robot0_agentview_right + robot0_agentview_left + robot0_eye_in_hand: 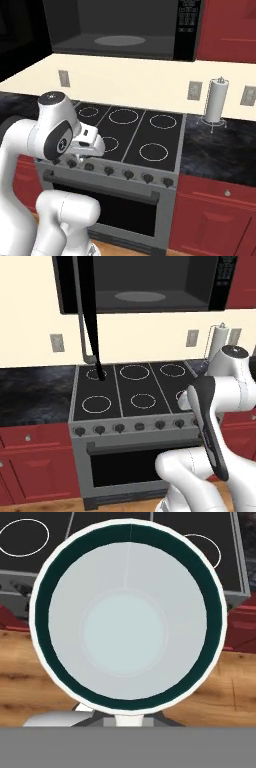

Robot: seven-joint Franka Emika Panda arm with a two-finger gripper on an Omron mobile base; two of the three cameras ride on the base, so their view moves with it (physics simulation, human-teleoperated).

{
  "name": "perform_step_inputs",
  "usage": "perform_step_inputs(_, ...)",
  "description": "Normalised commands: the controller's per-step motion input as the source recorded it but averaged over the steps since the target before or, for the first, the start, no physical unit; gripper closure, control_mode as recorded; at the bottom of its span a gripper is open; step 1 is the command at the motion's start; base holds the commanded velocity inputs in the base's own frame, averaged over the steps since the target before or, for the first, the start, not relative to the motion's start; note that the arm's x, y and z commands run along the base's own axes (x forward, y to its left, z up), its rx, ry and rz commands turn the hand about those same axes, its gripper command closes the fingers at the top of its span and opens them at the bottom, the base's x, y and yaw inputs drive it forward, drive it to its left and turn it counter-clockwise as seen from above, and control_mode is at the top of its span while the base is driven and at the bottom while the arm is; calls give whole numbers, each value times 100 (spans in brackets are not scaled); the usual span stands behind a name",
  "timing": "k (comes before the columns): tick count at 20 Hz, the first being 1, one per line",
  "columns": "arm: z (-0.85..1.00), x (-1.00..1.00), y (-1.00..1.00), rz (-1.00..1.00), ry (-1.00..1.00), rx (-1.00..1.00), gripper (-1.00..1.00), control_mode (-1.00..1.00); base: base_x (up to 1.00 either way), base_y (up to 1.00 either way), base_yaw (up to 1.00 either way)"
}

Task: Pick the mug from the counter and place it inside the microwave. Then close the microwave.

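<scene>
Hand: closed on the small white cylindrical mug with a teal-green rim point(128, 617), held close before the hand camera, its mouth facing the lens.
Below the mug: black stovetop with white rings point(150, 547) and a wooden floor point(30, 677).
Microwave: large black box-shaped microwave point(150, 286) above the stove, its glossy black door point(90, 311) swung open, round grey turntable point(140, 296) bare.
Surface: black marbled stone surface point(220, 145) carries a white paper-towel roll point(217, 100).

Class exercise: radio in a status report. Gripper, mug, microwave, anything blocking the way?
Gripper shut on mug, hand view looks into its mouth. Microwave door open, turntable bare. Stovetop below, nothing seen blocking.
</scene>
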Motion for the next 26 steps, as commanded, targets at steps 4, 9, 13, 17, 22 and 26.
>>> perform_step_inputs(4,0,0,0,0,0,0,100,100,59,0,-1)
perform_step_inputs(9,0,0,0,0,0,0,100,100,64,0,-4)
perform_step_inputs(13,0,0,0,0,0,0,100,100,72,0,-4)
perform_step_inputs(17,0,0,0,0,0,0,100,100,29,0,-4)
perform_step_inputs(22,0,0,0,0,0,0,100,100,0,0,0)
perform_step_inputs(26,0,0,0,0,0,0,100,100,0,0,0)
